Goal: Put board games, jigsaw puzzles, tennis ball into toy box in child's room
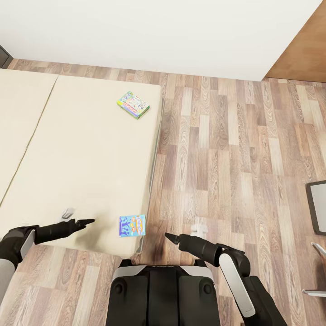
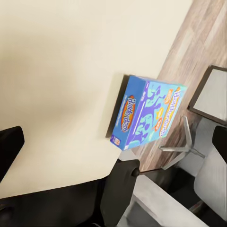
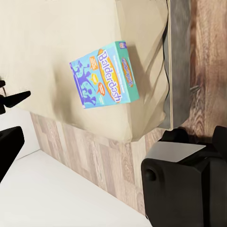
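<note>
Two board games lie on the cream bed (image 1: 77, 149). A blue Balderdash box (image 1: 132, 225) sits flat at the bed's near corner, by the edge; it shows in the left wrist view (image 2: 149, 118) and the right wrist view (image 3: 105, 75) too. A green-rimmed box (image 1: 133, 104) lies near the bed's far right edge. My left gripper (image 1: 89, 221) hovers over the bed just left of the blue box, open, with one finger (image 2: 9, 149) at each side of its picture. My right gripper (image 1: 167, 236) is over the floor right of that box, open, both fingers (image 3: 10, 142) visible. Both grippers hold nothing.
Wooden floor (image 1: 226, 158) runs right of the bed up to a white wall (image 1: 158, 31). A brown panel (image 1: 303, 45) stands at the far right. A grey-topped piece of furniture (image 1: 318, 206) and metal legs (image 1: 317, 271) sit at the right edge. My base (image 1: 160, 294) is below.
</note>
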### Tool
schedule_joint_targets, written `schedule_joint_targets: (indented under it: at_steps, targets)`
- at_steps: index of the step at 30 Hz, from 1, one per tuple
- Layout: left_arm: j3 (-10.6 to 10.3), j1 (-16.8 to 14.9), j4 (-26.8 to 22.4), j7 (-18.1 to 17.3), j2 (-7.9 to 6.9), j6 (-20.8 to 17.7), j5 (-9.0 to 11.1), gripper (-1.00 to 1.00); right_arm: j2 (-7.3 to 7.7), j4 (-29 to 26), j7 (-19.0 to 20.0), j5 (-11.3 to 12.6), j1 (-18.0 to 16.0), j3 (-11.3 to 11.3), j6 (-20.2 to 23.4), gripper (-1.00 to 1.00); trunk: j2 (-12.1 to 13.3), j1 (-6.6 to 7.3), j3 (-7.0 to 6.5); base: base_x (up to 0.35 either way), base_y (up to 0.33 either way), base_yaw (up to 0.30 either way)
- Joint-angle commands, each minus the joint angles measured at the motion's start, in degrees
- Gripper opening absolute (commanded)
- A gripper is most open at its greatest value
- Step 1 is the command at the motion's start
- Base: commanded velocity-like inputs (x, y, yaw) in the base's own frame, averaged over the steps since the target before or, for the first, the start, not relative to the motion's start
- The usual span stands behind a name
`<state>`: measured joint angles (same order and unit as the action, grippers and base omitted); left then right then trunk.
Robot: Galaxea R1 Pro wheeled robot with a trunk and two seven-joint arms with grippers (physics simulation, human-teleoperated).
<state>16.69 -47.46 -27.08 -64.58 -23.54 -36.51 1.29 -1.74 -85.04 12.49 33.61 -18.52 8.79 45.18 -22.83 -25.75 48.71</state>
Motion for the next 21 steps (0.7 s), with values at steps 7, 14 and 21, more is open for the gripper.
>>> schedule_joint_targets:
  at_steps: [7,14,21]
  targets:
    - [2.8,2.3,0.0,-2.9,-0.14,1.3,0.2,1.00,-0.08,0.0,0.6,-0.2,-0.1,-0.1,0.2,1.00,-0.1,-0.03,0.06,0.000,0.000,0.000]
    - [4.6,4.2,0.0,-6.2,-0.21,3.3,0.1,1.00,-0.09,0.0,1.3,-0.2,-0.1,-0.2,0.1,1.00,-0.1,-0.03,0.06,0.000,0.000,0.000]
    - [6.6,5.8,-0.3,-8.3,-0.62,4.3,0.1,1.00,-0.13,0.0,2.3,-0.2,-0.1,-0.9,0.1,1.00,-0.1,-0.03,0.06,0.000,0.000,0.000]
